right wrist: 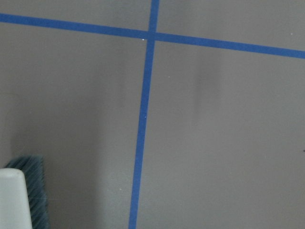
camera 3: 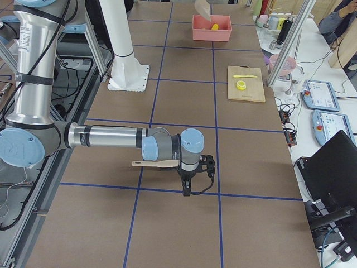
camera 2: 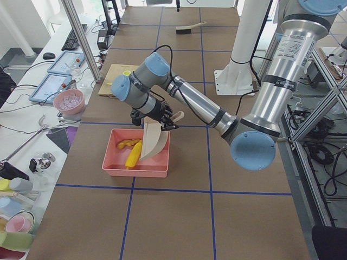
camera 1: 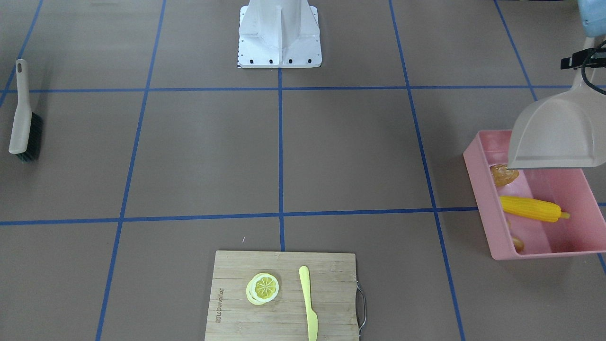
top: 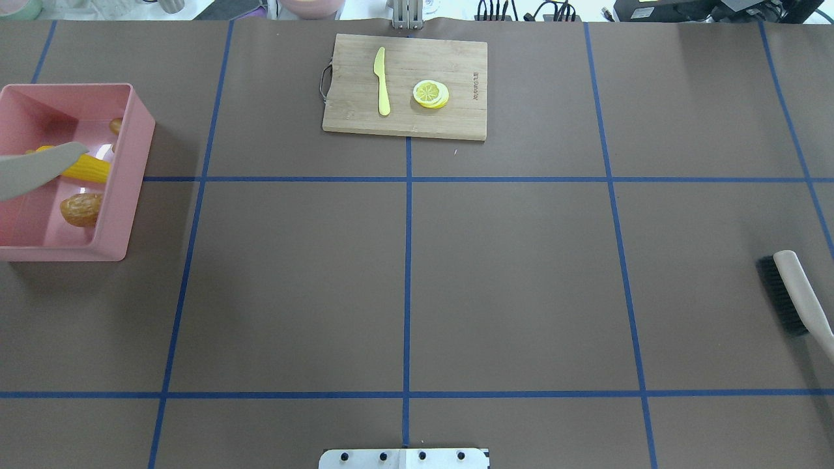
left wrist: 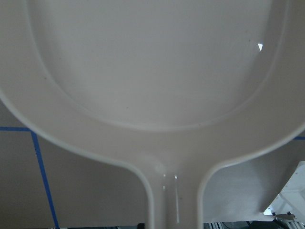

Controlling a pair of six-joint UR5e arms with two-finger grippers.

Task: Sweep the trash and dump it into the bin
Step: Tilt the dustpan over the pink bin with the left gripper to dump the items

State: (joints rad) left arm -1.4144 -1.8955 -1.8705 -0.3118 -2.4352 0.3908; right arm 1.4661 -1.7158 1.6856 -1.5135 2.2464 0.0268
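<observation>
The corn cob (camera 1: 532, 208), the ginger root (camera 1: 504, 175) and the potato (top: 116, 125) all lie inside the pink bin (camera 1: 480, 199), which stands on the counter (camera 1: 331, 156) at the robot's left side. The corn is in the middle. A beige dustpan (camera 1: 556, 132) hangs tilted over the bin, mouth down, and the left end effector (camera 2: 162, 117) is grasping its handle. The right end effector (camera 3: 188, 187) points down just beside a brush (camera 1: 23, 113) that lies on the counter; it is wide open. Well apart, a cutting board (camera 1: 331, 284) carries a lemon slice (camera 1: 262, 288) and a knife (camera 1: 307, 303).
</observation>
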